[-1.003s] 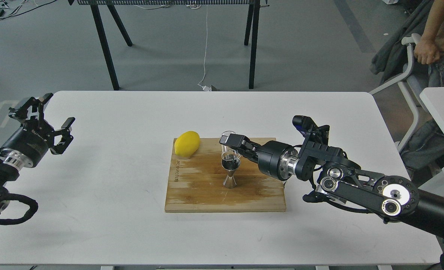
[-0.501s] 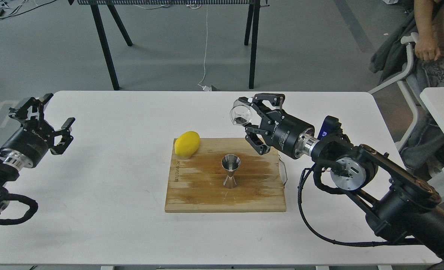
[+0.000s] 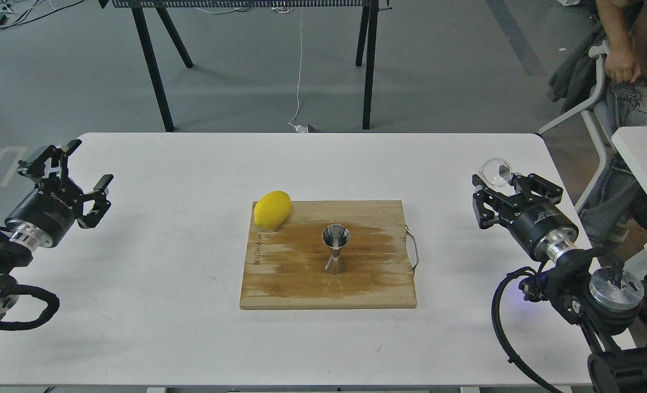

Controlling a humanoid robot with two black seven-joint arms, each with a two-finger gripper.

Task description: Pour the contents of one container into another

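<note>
The shiny steel jigger (image 3: 336, 248) stands upright in the middle of the wooden cutting board (image 3: 301, 289). Far to its right, near the table's right edge, my right gripper (image 3: 499, 185) holds the small clear glass cup (image 3: 496, 171) at its fingertips. The cup is raised and tilted, its mouth turned toward the camera, and it looks empty. At the table's left edge my left gripper (image 3: 77, 170) hangs open with nothing between its fingers.
A yellow lemon (image 3: 272, 208) lies on the board's far left corner. A metal handle (image 3: 414, 250) sticks out of the board's right side. A second white table (image 3: 642, 158), a chair and a seated person (image 3: 629, 49) are on the right.
My right arm has swung back from over the board to the table's right edge, taking the glass cup with it. A second ago the cup was tipped over the jigger. My left gripper shifted slightly.
</note>
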